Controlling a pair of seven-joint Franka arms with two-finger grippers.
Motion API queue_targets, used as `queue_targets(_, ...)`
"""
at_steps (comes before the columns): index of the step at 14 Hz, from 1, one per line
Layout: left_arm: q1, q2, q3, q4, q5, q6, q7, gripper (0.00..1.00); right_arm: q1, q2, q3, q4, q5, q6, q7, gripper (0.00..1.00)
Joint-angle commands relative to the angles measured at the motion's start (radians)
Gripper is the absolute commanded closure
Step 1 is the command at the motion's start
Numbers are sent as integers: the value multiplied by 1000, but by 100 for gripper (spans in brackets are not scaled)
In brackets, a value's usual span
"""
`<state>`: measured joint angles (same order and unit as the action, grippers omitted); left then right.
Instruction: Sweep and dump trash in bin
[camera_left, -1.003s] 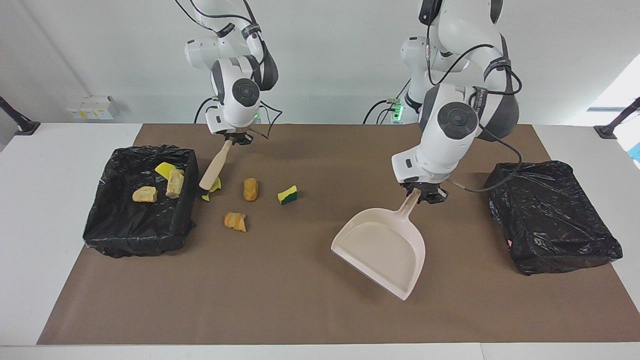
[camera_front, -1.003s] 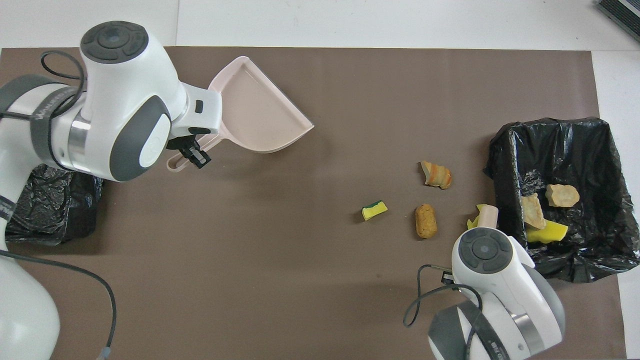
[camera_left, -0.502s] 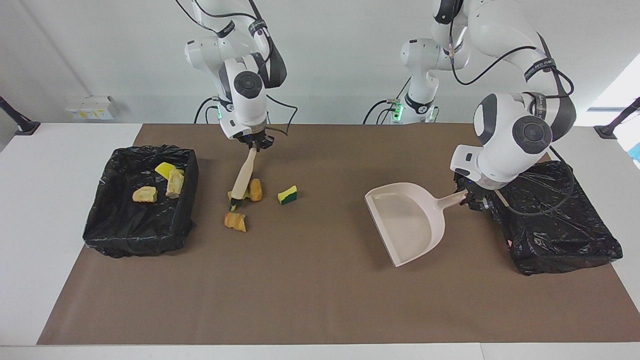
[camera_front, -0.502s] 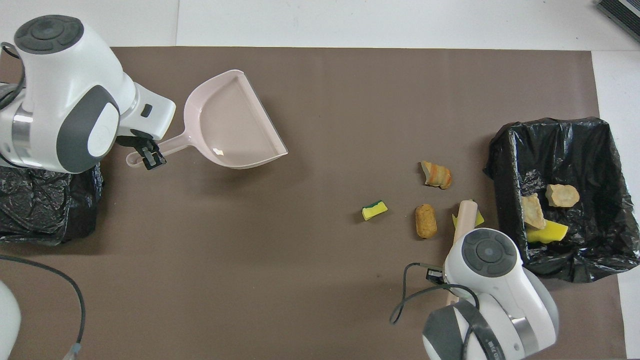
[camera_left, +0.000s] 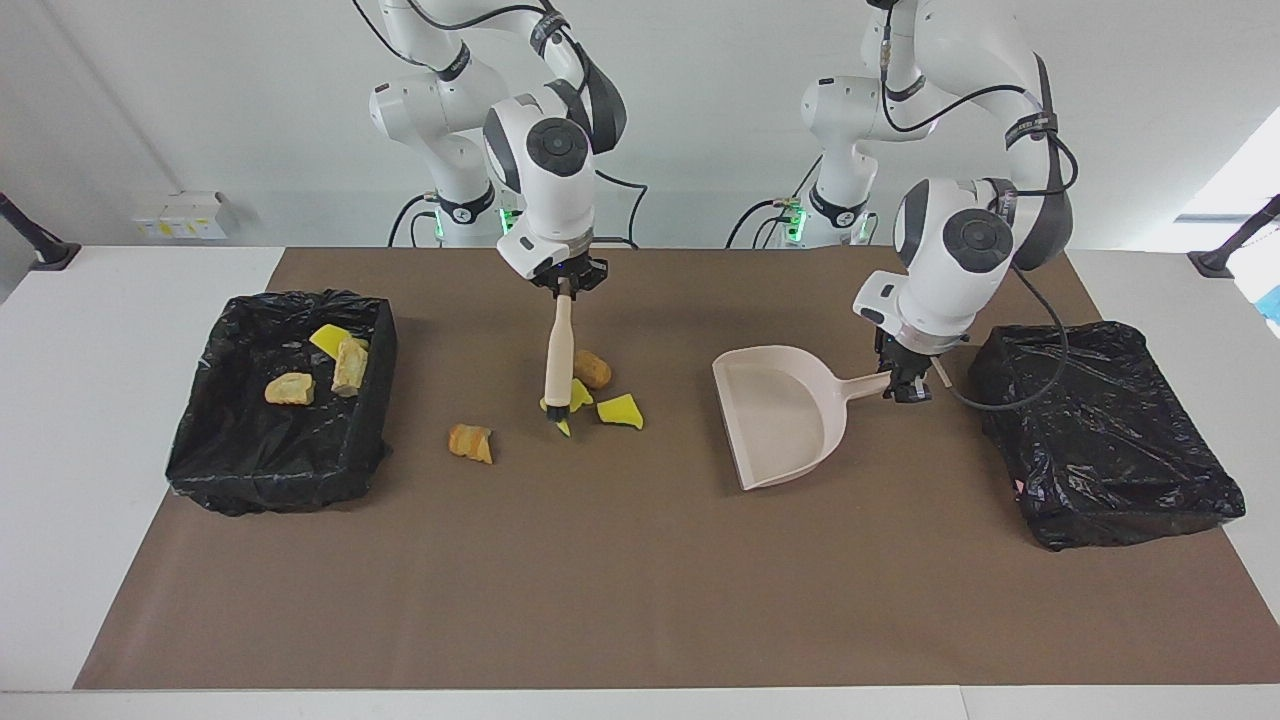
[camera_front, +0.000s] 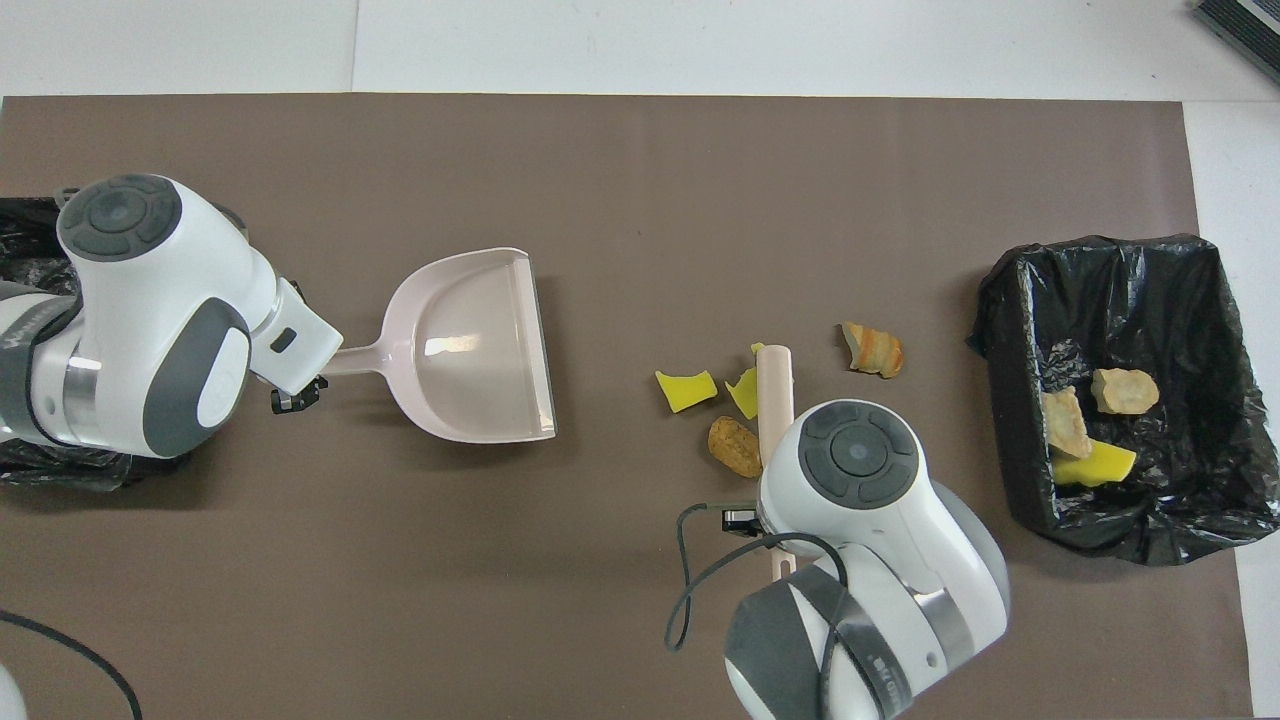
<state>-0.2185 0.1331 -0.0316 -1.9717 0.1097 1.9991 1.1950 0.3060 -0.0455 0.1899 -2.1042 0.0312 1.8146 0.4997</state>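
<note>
While the right gripper pinches the top of the brush, the brush is held at a low slant with its black bristles down on the brown mat, near the middle of the table. Just beside the bristles lie three scraps: a small yellow bit touching the brush, a bigger yellow sponge piece toward the left arm's end, and a brown bread lump a little nearer to the robots. One more crusty orange chunk sits apart from them, between the brush and the bin. That bin, lined with a black bag, is at the right arm's end of the table, and it has three scraps in it: a yellow sponge and two tan chunks. The left gripper is closed tight on the end of the dustpan's handle. The dustpan is close over the mat, and its wide mouth faces the scraps. Another black bag bin sits at the left arm's end, just beside that gripper. No words or labels can be read on anything.
</note>
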Motion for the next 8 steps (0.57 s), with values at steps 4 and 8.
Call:
queue_targets(4,-68,-84,10,-145,76,102,-170,100,-134,7,6,0,-62,-18,-195,100)
queue_targets(8,-90,-83,9,-165,76,109,-213,100,-247,7,5,-46,-27,50,-416,100)
